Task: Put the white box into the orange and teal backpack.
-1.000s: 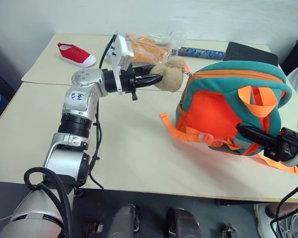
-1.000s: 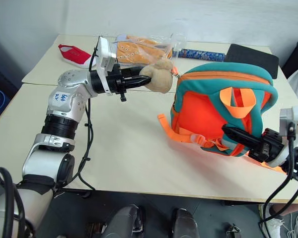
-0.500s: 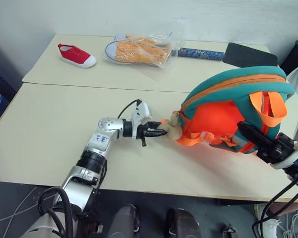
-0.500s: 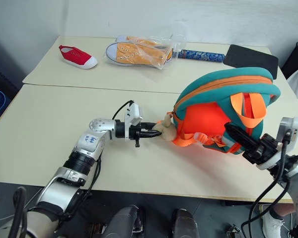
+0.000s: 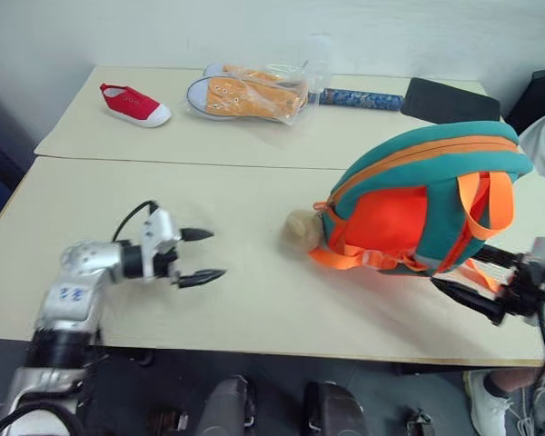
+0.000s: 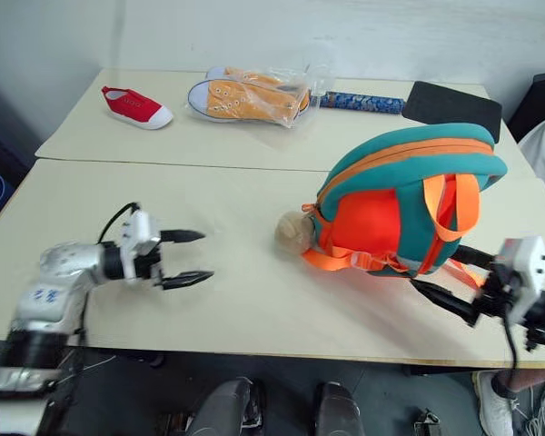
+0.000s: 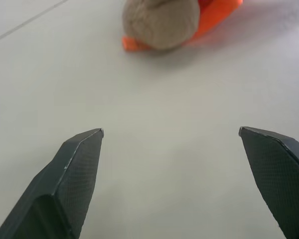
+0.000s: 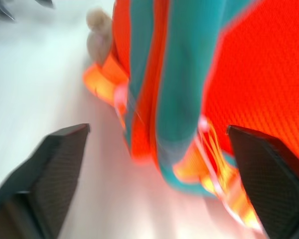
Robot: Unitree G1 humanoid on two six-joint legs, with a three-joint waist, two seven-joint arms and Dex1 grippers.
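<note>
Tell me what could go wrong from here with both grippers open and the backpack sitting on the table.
1. The orange and teal backpack stands unsupported on the right part of the table; it might tip or slide.
2. The right gripper sits right by the loose orange straps; its open fingers could snag one as the arm moves.
3. No white box can be seen, so whether it is inside the backpack cannot be confirmed. The left gripper holds nothing.
</note>
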